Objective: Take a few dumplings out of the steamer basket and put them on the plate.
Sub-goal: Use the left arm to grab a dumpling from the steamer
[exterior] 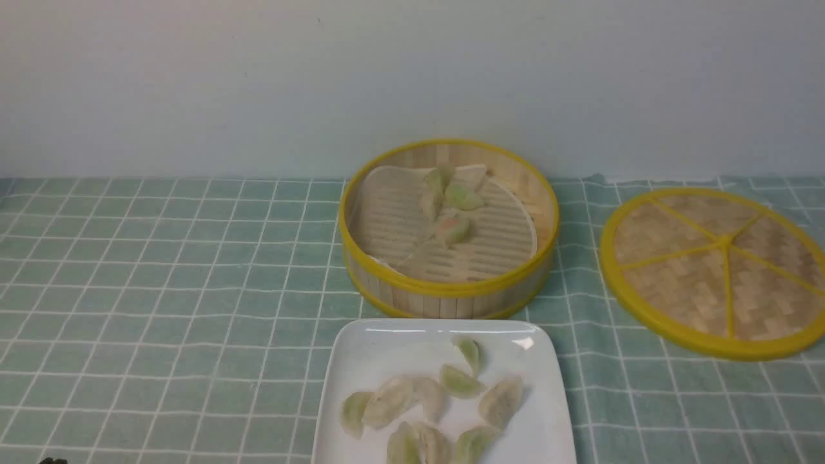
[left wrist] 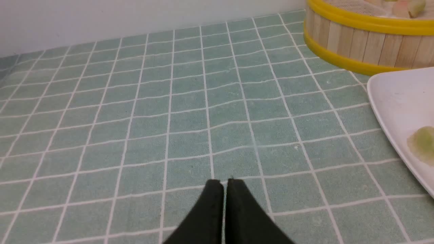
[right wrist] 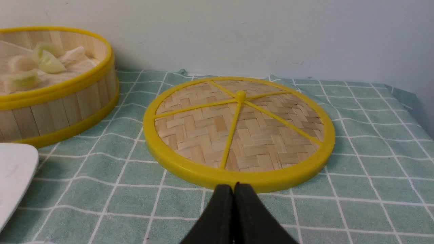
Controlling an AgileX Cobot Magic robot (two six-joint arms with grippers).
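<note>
The steamer basket (exterior: pixel 445 289) stands mid-table with about three dumplings (exterior: pixel 452 227) on its liner, one with a pinkish centre. Just in front of it, the white plate (exterior: pixel 380 351) holds several pale green dumplings (exterior: pixel 461 381). My left gripper (left wrist: pixel 225 181) is shut and empty, low over the cloth left of the plate (left wrist: pixel 396 98) and well apart from the basket (left wrist: pixel 359 40). My right gripper (right wrist: pixel 234 185) is shut and empty, its tips in the air short of the woven lid, with the basket (right wrist: pixel 57 101) off to one side. Neither gripper shows clearly in the front view.
The flat woven lid (exterior: pixel 715 270) with its yellow rim lies right of the basket on the green checked tablecloth (exterior: pixel 167 290). A pale wall runs close behind the basket. The cloth's right edge (right wrist: pixel 415 101) shows in the right wrist view.
</note>
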